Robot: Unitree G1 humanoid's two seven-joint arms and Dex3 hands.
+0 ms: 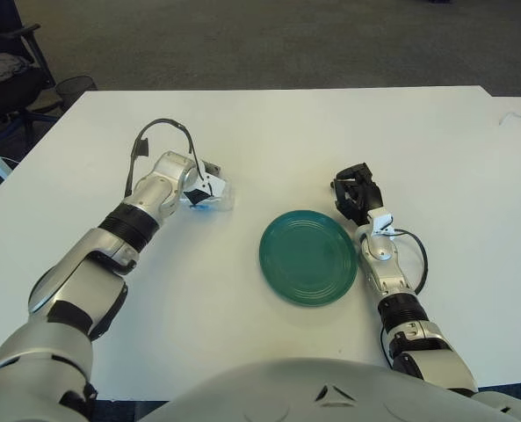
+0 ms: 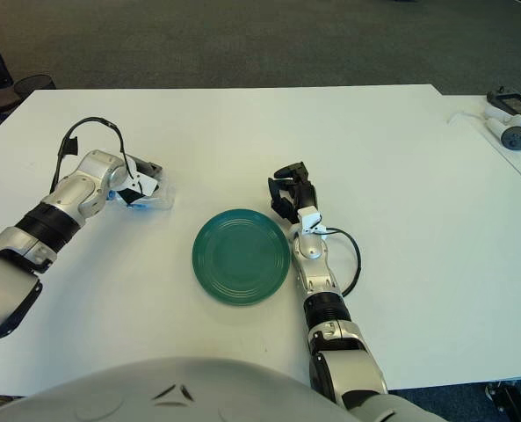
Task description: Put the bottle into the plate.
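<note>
Left robot hand (image 1: 206, 185) reaches for the bottle (image 1: 214, 201) beneath it.

We see a smooth, matt white table (image 1: 269, 132) across most of the frame. At its centre the green plate (image 1: 307, 256) looks glazed, with faint concentric ridges. Centre left, the bottle (image 1: 209, 199) is clear, shiny plastic. The arms wear brushed silver metal; beyond the table, the floor (image 1: 286, 40) is rough grey carpet.

A clear plastic bottle (image 1: 214, 198) with what looks like a blue cap lies sideways on the table. The round dark-green plate (image 1: 307, 256) sits empty, well apart to its right.
</note>
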